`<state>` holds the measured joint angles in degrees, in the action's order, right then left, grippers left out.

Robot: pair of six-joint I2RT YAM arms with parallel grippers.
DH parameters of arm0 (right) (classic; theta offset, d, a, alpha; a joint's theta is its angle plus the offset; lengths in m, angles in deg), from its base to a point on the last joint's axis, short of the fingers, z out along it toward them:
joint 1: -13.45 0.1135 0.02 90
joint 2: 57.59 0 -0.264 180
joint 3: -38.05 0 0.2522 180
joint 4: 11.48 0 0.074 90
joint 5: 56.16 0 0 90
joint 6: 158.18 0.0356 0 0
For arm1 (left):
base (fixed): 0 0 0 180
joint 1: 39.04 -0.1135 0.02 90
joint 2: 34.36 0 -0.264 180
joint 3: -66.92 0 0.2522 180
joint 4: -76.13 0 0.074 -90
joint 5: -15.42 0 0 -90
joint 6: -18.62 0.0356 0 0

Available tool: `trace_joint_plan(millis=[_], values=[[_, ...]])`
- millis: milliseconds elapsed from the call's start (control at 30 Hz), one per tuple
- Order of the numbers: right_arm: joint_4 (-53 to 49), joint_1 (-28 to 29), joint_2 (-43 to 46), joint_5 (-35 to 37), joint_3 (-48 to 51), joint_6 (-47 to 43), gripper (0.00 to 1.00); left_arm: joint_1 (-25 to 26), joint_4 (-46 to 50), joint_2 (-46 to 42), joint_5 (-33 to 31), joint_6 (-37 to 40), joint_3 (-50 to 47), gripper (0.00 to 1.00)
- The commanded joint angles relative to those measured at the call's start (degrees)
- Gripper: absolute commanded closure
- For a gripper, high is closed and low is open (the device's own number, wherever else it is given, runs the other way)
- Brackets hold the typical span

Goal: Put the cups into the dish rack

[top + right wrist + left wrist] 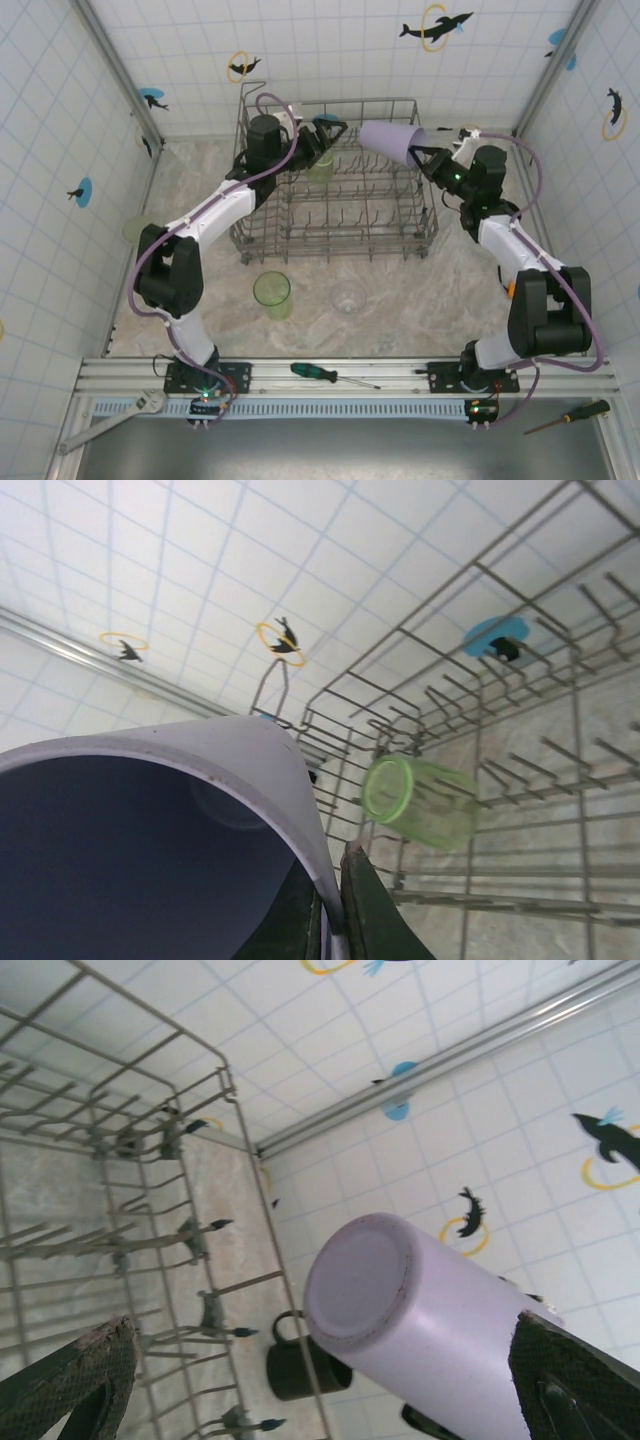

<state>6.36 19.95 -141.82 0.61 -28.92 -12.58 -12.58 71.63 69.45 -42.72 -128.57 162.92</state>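
**Held lilac cup over the rack's far right corner**

Found the right fingers [424, 157] clamped together on the rim of the lilac cup [388, 138]; from the right wrist, looked into its open mouth and saw the lip pinched; noted the cup lying sideways in the air above the far right corner of the dish rack [430, 232], base turned toward the left arm; found the left fingers [330, 141] spread wide apart, gripping nothing, over the far left part of the rack and facing that base; spotted one green cup [320, 168] inside the rack, upside down among the tines near the left fingers; saw a second green cup [272, 293] and a clear cup [348, 296] standing on the counter [430, 300] just in front of the rack, near each other but apart; from the left wrist, made out the black mug [300, 1365] outside the rack's wire wall, near the tiled wall; noted a screwdriver [332, 374] lying on the rail between the arm bases.
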Motion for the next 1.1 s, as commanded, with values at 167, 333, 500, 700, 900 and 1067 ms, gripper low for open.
trace_joint_plan(millis=[167,333,500,700,900,1067], values=[[15.2,3.8,-3.0,0.6,2.2,6.5,1.00,-0.5,-9.6,2.4,5.4,-8.8,0.2,0.02],[19.5,5.6,-5.0,-0.9,1.6,7.8,1.00,-0.4,-12.6,2.5,5.4,-11.2,0.0,0.02],[22.6,6.6,-6.1,-0.5,2.0,8.9,1.00,-0.4,-17.1,2.8,5.6,-14.4,-1.7,0.02],[26.3,7.9,-7.7,0.7,1.7,11.0,1.00,0.5,-20.0,3.3,6.1,-17.0,-2.2,0.02],[25.7,9.1,-9.1,0.9,0.4,10.5,1.00,0.9,-20.8,3.5,5.8,-17.2,-2.3,0.05],[20.8,9.9,-9.1,0.8,-0.8,6.8,1.00,1.0,-23.8,3.5,6.5,-18.4,-3.3,0.30]])
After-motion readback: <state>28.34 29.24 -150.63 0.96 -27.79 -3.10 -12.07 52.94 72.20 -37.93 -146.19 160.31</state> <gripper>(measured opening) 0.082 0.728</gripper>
